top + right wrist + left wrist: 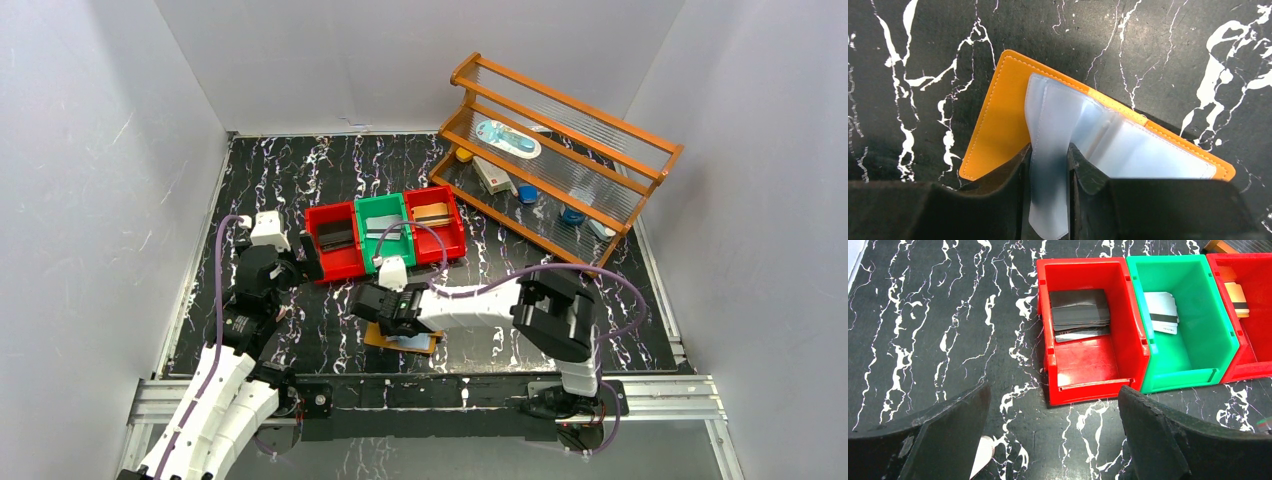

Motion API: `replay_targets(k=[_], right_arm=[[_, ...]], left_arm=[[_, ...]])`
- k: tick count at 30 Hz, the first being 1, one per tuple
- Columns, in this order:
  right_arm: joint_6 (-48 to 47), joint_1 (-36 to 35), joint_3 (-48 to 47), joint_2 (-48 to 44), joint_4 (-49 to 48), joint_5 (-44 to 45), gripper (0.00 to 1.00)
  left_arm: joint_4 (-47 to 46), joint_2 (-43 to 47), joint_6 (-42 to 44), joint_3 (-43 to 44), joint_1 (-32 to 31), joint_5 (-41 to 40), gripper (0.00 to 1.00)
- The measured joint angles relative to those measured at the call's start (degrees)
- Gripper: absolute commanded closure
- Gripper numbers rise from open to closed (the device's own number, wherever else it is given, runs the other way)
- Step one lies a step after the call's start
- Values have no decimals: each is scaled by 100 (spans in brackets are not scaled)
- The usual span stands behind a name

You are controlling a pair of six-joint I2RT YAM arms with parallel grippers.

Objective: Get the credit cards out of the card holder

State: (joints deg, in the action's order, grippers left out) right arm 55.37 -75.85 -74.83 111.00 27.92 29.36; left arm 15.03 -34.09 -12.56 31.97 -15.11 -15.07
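The card holder [998,115], tan-orange, lies open on the black marbled table near its front edge [403,342], pale blue clear pockets facing up. My right gripper [1048,155] is over it [392,322], and both fingers press on one raised pocket sleeve [1048,125]. Whether a card is inside that sleeve cannot be told. Grey-white credit cards [1161,311] lie in the green bin [1208,315]. My left gripper [1054,405] stands open and empty just in front of the left red bin [1088,360], to the left of the card holder [305,265].
Three bins sit in a row mid-table: red with dark cards [1079,314], green [385,232], and red with tan cards [435,215]. A wooden shelf rack [560,150] with small items stands at the back right. White walls enclose the table.
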Motion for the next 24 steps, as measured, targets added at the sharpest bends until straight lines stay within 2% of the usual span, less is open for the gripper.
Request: replay_targets(k=[5, 17, 19, 24], right_arm=[[-195, 140, 481, -317, -601, -413, 62], [-1158, 63, 304, -249, -544, -708, 62], [-1305, 4, 293, -249, -533, -704, 57], [-1512, -151, 144, -249, -304, -699, 35]], left_arm=[[2, 0, 0, 0, 0, 2, 2], [4, 20, 0, 0, 0, -44, 2], [4, 15, 0, 0, 0, -42, 2], [7, 11, 2, 0, 0, -42, 2]])
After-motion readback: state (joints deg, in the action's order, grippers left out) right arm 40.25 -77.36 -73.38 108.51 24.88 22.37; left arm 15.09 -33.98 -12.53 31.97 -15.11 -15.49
